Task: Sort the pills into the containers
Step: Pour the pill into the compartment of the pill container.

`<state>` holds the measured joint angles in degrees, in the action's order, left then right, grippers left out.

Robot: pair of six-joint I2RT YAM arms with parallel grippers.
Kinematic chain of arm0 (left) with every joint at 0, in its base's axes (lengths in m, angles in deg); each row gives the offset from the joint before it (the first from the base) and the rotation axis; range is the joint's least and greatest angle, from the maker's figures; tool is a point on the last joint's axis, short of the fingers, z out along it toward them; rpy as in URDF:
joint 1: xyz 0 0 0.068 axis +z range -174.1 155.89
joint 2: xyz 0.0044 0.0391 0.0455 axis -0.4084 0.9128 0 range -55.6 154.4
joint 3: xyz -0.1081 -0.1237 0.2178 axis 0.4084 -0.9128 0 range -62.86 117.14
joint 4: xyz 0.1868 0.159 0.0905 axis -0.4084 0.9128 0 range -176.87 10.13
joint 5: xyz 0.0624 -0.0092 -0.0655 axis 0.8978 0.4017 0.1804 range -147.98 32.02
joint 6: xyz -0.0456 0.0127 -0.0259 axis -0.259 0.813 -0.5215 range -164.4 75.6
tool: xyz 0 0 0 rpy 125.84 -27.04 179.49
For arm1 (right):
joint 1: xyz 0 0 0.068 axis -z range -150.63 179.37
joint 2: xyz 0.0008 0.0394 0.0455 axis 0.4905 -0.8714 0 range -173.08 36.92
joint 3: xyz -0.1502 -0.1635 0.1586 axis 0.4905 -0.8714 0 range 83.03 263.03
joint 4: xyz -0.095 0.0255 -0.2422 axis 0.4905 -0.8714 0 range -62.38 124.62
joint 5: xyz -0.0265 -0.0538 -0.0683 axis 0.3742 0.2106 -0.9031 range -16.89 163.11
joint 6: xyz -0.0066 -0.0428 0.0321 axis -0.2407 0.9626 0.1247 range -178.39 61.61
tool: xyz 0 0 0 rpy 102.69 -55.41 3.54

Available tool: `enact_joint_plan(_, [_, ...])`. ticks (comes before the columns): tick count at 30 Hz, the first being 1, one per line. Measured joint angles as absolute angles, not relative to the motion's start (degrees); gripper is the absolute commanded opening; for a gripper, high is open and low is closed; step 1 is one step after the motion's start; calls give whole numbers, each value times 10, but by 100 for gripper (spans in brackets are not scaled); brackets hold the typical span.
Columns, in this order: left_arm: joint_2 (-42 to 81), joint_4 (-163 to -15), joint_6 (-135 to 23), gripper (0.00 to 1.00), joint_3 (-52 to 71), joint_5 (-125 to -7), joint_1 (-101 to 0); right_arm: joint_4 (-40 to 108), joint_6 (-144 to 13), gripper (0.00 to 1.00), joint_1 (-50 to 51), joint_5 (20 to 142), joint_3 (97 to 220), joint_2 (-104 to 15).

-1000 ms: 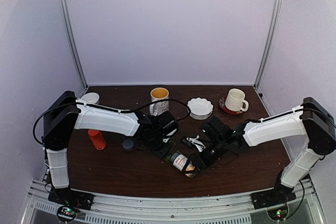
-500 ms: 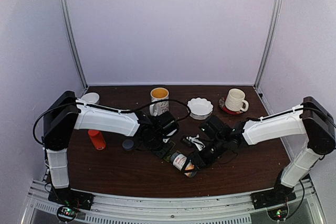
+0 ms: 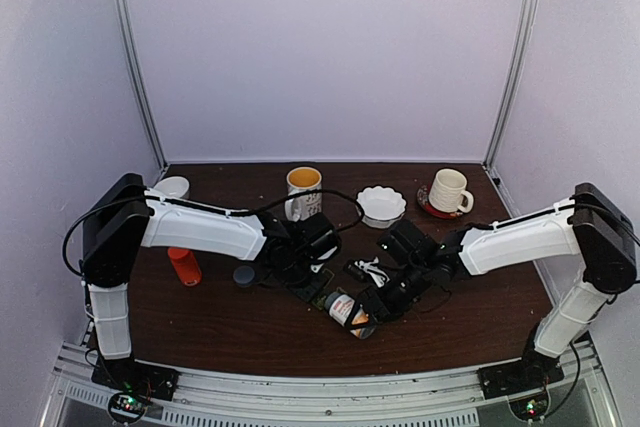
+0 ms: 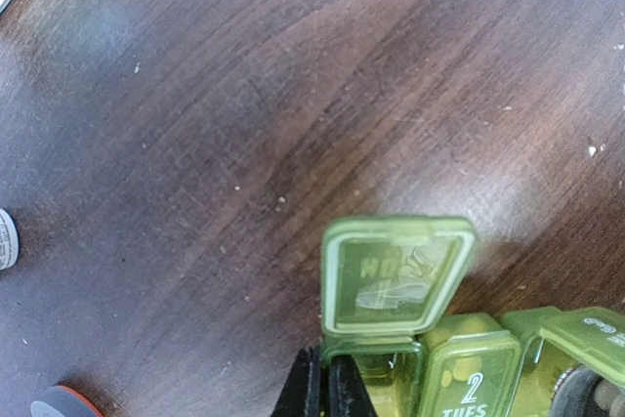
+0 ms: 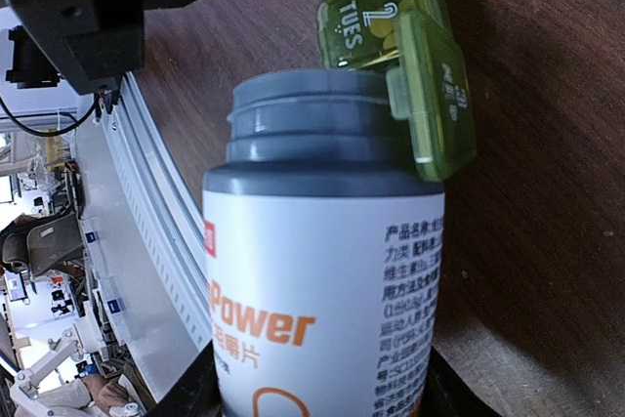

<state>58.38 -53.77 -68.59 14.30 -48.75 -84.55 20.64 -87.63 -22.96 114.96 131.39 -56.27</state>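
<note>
The green pill box (image 4: 469,368) lies on the dark wood table, its MON lid (image 4: 395,275) standing open and the TUES compartment shut. It shows as a dark-green strip in the top view (image 3: 318,292). My left gripper (image 4: 327,368) is shut on the left wall of the open compartment; in the top view it (image 3: 308,279) sits just left of the box. My right gripper (image 3: 378,299) is shut on a white pill bottle (image 5: 322,271) with a grey uncapped neck. The bottle is tipped on its side with its mouth against the box (image 5: 386,12). Yellowish pills are visible through the TUES lid.
A red bottle (image 3: 183,265) and a grey cap (image 3: 243,274) stand left of my left gripper. A yellow-lined mug (image 3: 303,190), a white fluted dish (image 3: 381,205) and a white mug on a red saucer (image 3: 448,192) stand at the back. A small white bowl (image 3: 172,187) sits far left.
My right gripper has stayed in place with the bottle, at the pill box. My left gripper has stayed in place.
</note>
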Motion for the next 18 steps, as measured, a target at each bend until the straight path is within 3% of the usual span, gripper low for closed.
enact_joint_plan(18, [584,-537,-685,0,145,-487,-846,198,-887,0,-228,1162,1323,-576])
